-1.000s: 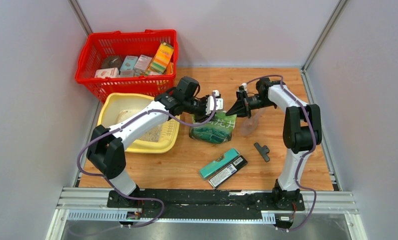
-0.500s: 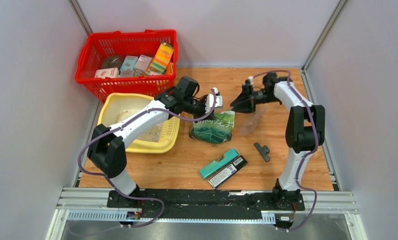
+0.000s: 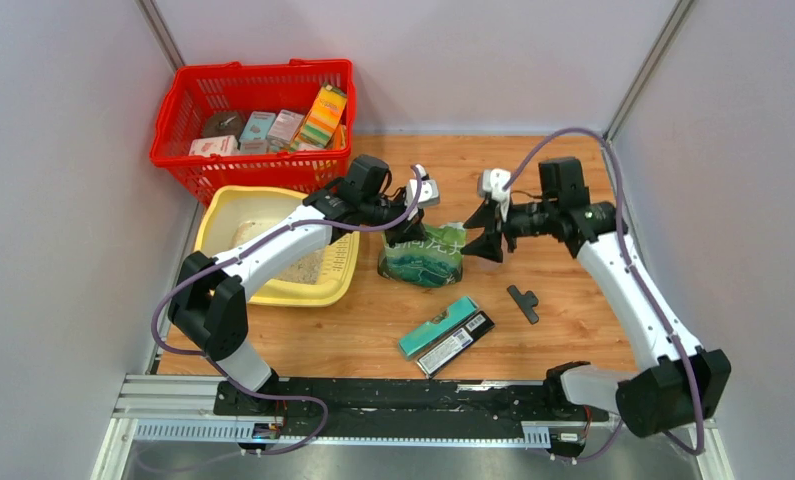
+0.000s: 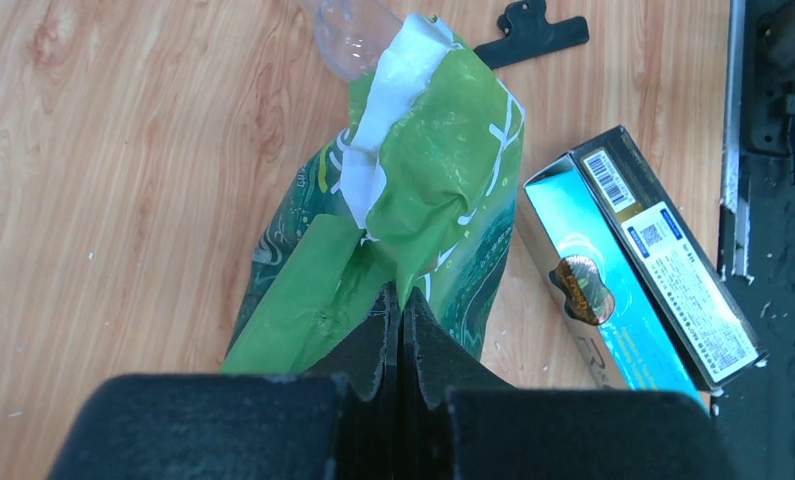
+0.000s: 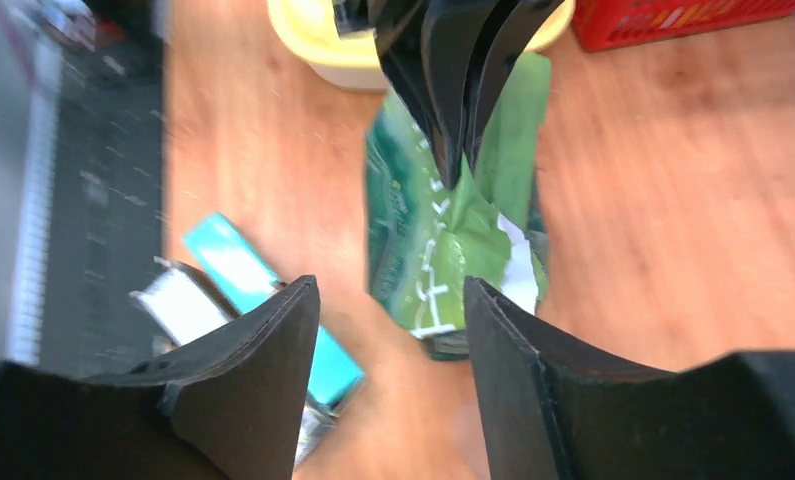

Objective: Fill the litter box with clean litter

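Observation:
The pale-yellow litter box (image 3: pixel 216 210) sits at the left, with a patch of beige clean litter (image 3: pixel 301 270) inside, partly hidden by my left arm. A green printed bag (image 3: pixel 428 258) stands in the middle of the table. My left gripper (image 4: pixel 401 296) is shut on the bag's (image 4: pixel 428 180) folded top edge, seen from above as the left gripper (image 3: pixel 410 226). My right gripper (image 3: pixel 479 235) hangs open just right of the bag, nothing between its fingers. In the right wrist view the right gripper (image 5: pixel 390 286) faces the bag (image 5: pixel 453 240).
A red basket (image 3: pixel 178 120) of boxes stands behind the litter box. A teal box and a black box (image 3: pixel 448 332) lie in front of the bag, and a black clip (image 3: pixel 522 302) to its right. A translucent scoop (image 4: pixel 358 35) lies beside the bag.
My left gripper closed on the bag's top. My right gripper opened, left the bag's top and swung round; it now hangs open at the bag's right side.

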